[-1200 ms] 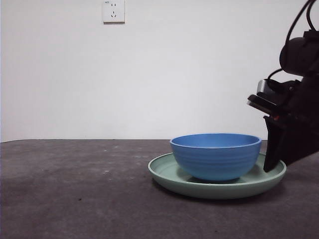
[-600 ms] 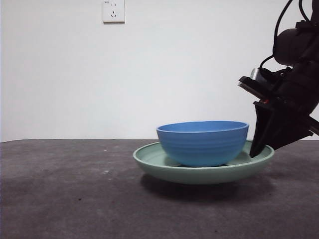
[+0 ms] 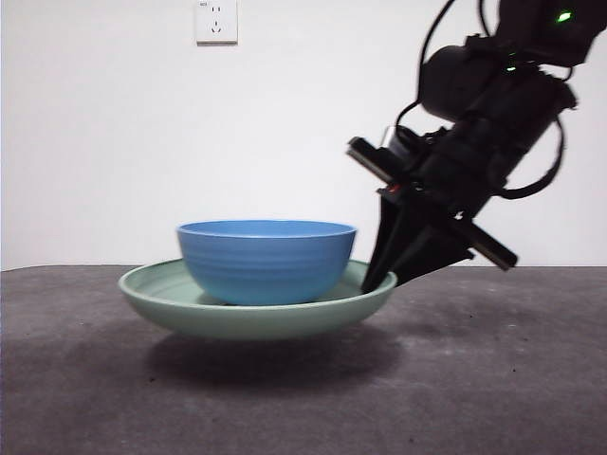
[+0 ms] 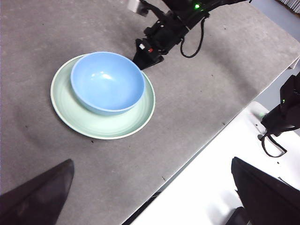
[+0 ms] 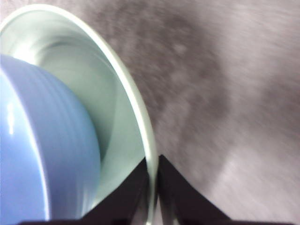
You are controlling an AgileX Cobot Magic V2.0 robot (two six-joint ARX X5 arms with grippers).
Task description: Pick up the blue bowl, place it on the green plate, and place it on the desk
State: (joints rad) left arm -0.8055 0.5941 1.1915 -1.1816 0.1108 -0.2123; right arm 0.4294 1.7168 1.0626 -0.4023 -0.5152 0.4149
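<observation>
You are seeing the bowl (image 3: 266,261) sitting in the plate (image 3: 171,308), which is hanging clear above the surface (image 3: 493,379); the right end effector (image 3: 377,282) is pinching the plate's right rim.

Plain white wall (image 3: 190,142), white power socket (image 3: 216,21) high up, white floor (image 4: 206,187) beside the table

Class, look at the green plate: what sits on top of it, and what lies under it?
The blue bowl sits on the green plate, empty inside. The right end effector grips the plate's rim, holding it above the desk; only its shadow lies beneath. The bowl's base covers part of the plate.
</observation>
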